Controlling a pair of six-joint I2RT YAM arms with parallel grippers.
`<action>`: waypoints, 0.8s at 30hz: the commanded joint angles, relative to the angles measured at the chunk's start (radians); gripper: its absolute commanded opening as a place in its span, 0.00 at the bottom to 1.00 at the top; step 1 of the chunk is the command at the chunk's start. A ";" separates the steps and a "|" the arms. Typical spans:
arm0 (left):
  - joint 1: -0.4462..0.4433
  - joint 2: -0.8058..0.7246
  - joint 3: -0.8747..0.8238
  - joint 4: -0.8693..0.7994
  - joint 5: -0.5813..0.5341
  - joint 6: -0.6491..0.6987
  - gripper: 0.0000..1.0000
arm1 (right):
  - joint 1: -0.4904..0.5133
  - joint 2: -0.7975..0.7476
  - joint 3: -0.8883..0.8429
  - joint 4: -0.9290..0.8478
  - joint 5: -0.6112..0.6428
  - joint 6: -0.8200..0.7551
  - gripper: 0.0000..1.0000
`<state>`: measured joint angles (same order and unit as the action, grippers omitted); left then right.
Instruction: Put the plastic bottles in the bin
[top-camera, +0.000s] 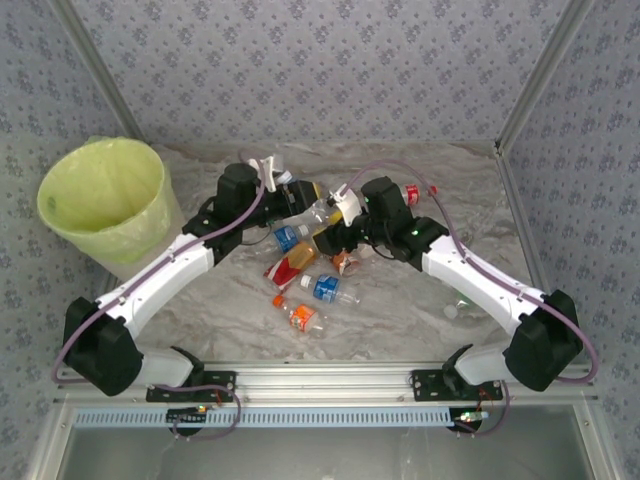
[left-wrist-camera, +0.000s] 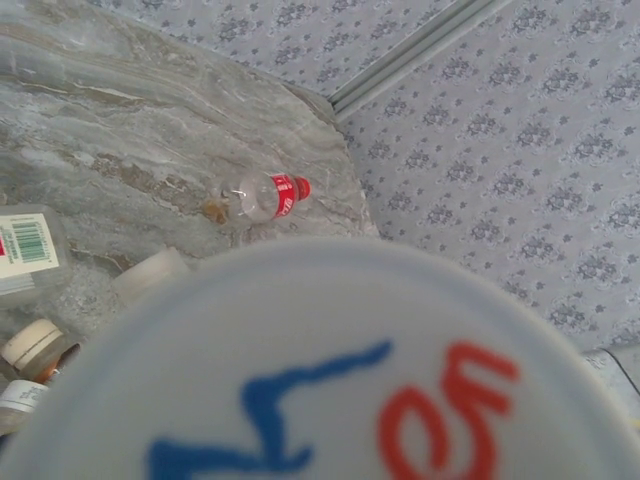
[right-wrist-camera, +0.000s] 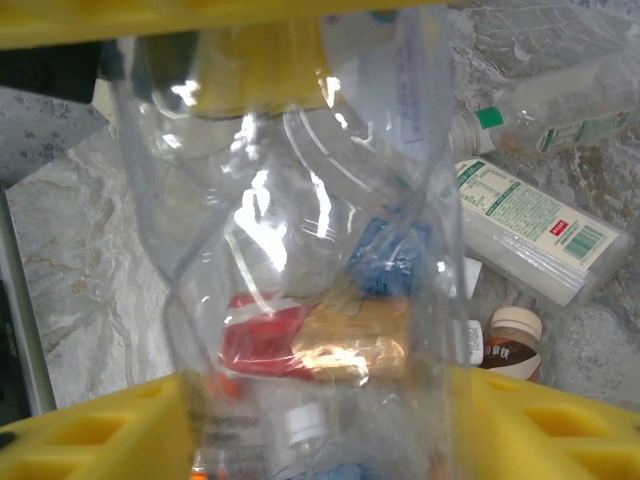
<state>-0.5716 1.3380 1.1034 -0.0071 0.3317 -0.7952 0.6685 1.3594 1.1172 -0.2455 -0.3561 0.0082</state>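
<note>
Right pincer (right-wrist-camera: 320, 215) clamps clear bottle (right-wrist-camera: 290, 280) — bin (top-camera: 135, 230) well apart.

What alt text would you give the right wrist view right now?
A crumpled clear plastic bottle is clamped between the yellow fingers, close to the lens. Behind it on the marbled table sit a white bottle with a green-printed label and a small brown bottle.

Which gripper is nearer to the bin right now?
Left. The left gripper sits right of the bin in the top view; the right gripper, closed on a clear bottle, lies farther right still.
</note>
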 joint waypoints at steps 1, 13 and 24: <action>0.005 -0.039 0.037 -0.035 -0.059 0.054 0.55 | 0.004 -0.057 0.006 0.045 0.020 0.006 0.77; 0.071 -0.155 0.172 -0.354 -0.338 0.347 0.52 | -0.046 -0.224 -0.138 0.155 0.646 0.204 1.00; 0.104 -0.217 0.422 -0.412 -0.948 0.657 0.52 | -0.230 -0.259 -0.224 0.146 0.660 0.552 1.00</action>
<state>-0.4767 1.1503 1.4727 -0.4259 -0.3668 -0.2878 0.4450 1.1294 0.9039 -0.1268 0.2821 0.4606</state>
